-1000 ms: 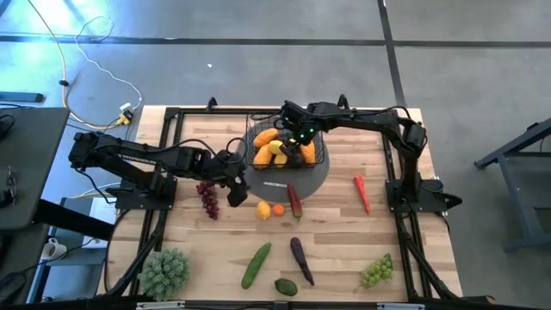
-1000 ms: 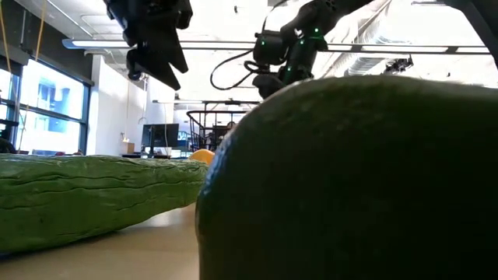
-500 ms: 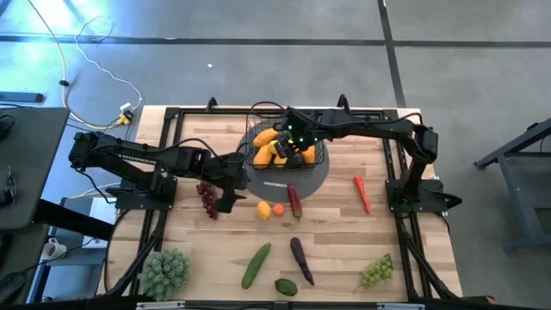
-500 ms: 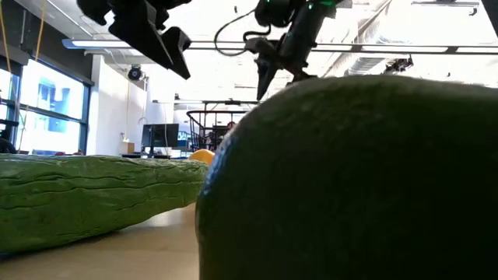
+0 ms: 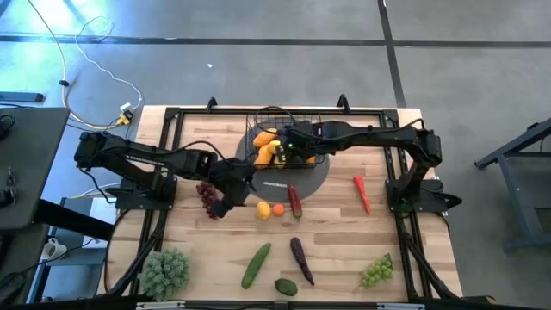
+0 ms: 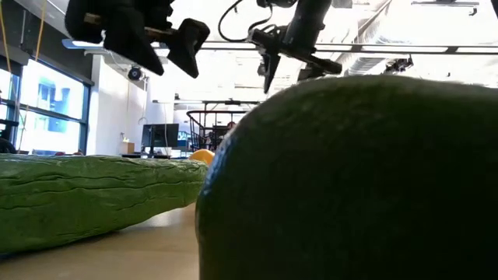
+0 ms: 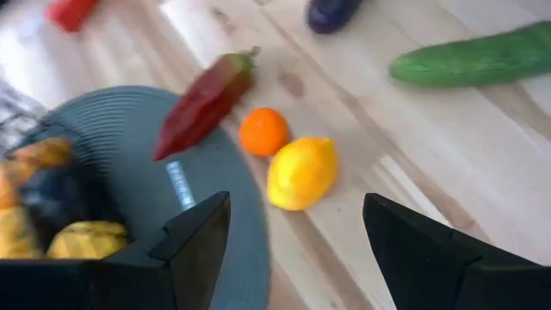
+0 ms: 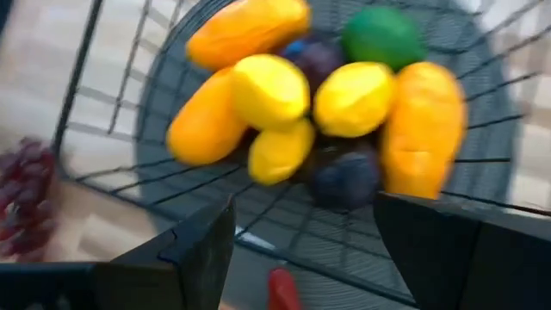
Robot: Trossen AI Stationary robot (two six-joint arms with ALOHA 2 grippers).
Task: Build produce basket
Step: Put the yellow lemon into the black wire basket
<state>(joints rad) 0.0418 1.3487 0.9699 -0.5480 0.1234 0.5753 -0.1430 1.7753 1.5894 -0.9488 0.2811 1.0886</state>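
On the pale plank table (image 5: 344, 250), the black wire-mesh basket (image 5: 297, 120) held smooth yellow-orange fruits (image 8: 267, 90) beneath the right pincer (image 5: 288, 155), fingers wide and empty; the left pincer (image 5: 225, 205), likewise wide, hovered near a glossy lemon (image 7: 300, 173).

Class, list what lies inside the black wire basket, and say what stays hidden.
Inside the basket: orange-yellow fruits, lemons, a green lime and dark plums. Whatever lies beneath this pile is covered.
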